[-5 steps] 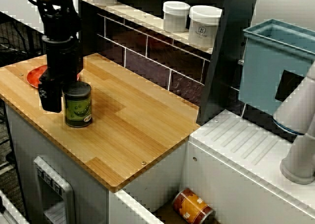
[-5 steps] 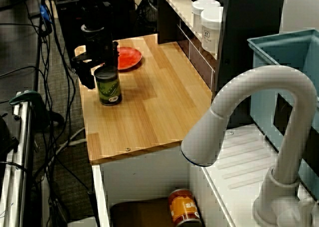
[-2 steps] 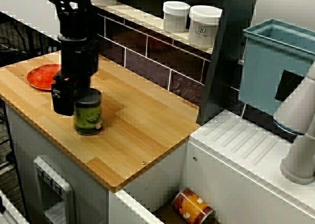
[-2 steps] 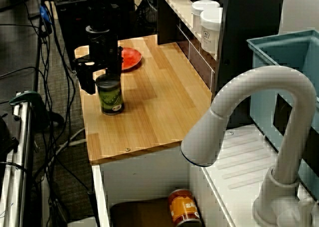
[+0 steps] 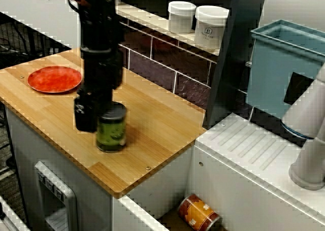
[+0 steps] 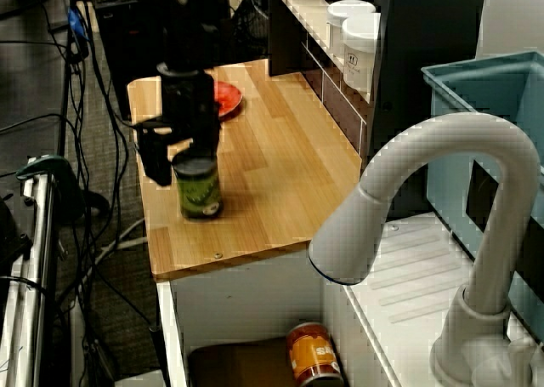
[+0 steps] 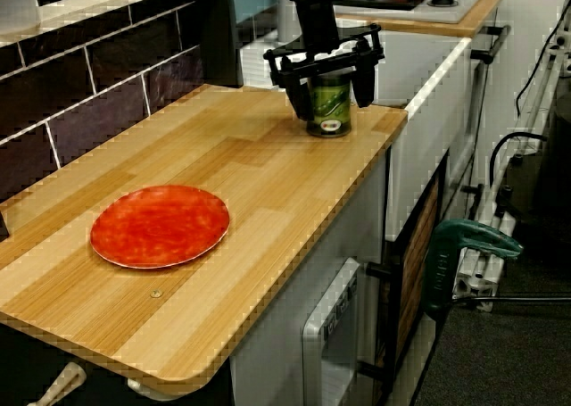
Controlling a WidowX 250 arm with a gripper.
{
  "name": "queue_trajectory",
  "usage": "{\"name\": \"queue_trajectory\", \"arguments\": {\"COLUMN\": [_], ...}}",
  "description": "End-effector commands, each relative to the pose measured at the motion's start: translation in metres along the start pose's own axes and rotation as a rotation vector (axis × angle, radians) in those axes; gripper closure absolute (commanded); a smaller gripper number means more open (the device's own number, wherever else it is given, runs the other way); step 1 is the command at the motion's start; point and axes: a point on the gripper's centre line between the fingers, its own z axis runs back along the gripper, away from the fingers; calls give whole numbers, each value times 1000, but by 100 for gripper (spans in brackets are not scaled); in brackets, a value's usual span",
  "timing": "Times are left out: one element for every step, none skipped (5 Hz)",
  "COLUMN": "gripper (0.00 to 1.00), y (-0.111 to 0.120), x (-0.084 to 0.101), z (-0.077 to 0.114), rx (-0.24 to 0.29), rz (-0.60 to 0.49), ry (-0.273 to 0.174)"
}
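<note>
Gripper (image 7: 332,94) is pinching the upright green can (image 7: 329,111) on the tabletop (image 7: 268,183), red plate (image 7: 159,226) lying well apart at 7 o'clock, so gripping firmly and level looks wisest.

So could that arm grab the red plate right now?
Probably not yet: the gripper is closed around the green can. The red plate itself lies uncovered on the counter, nothing above it.
</note>
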Motion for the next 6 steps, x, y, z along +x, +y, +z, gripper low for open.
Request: {"name": "queue_trajectory", "arguments": {"gripper": [0, 0, 0, 0, 0, 0], "y": [4, 5, 2, -2, -7, -13], "x": [13, 5, -7, -9, -3, 6], "z": [9, 19, 41, 59, 65, 65], "rx": [50, 64, 83, 62, 76, 93], "rz": [43, 51, 53, 41, 33, 65], "ry": [-18, -27, -64, -80, -77, -71]}}
